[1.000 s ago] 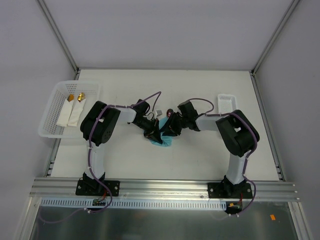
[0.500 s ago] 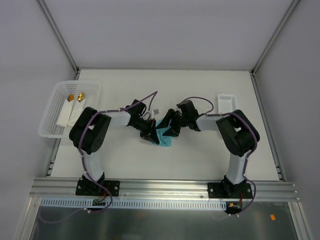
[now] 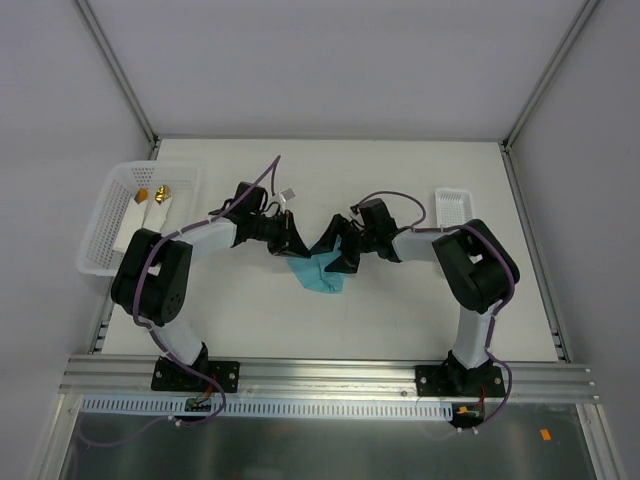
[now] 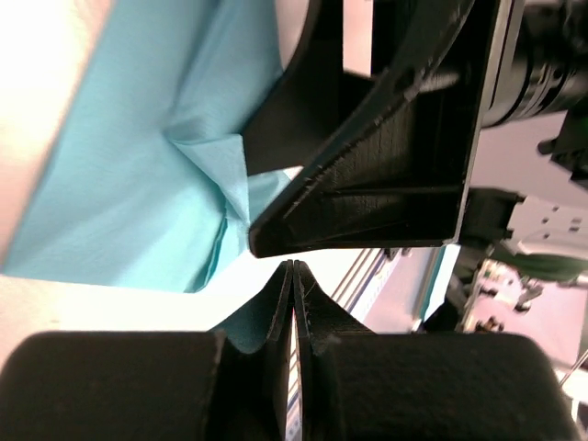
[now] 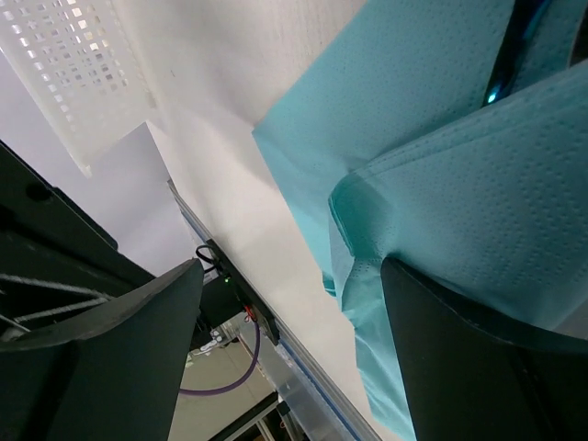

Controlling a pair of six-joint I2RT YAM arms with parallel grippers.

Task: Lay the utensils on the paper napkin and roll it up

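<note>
Top external: both arms reach in toward mid-table, tips close together over the paper napkin (image 3: 318, 273). It lies crumpled on the table (image 3: 400, 320), one edge raised between the two tools. The left gripper (image 3: 296, 246) sits at its far-left corner and the right gripper (image 3: 333, 256) at its upper right edge.

Left wrist: left gripper (image 4: 292, 266) is pinched tight, fingers pressed flat together. I cannot tell whether any paper is caught between them. Teal sheet (image 4: 119, 184) spreads beyond the tips with a creased fold in it. One black finger of the other claw crosses just above.

Right wrist: right gripper (image 5: 292, 266) has its jaws spread wide. A doubled fold of napkin (image 5: 441, 175) rests against one finger (image 5: 478, 367), while the other finger (image 5: 101, 349) stands clear of the paper.

Utensils: gold-coloured ones stick out of the rolled napkins in the left basket.

Also on the table are a white basket (image 3: 100, 255) at the left edge holding two white rolled napkins (image 3: 140, 228), and a small white tray (image 3: 452, 205) at the right.
</note>
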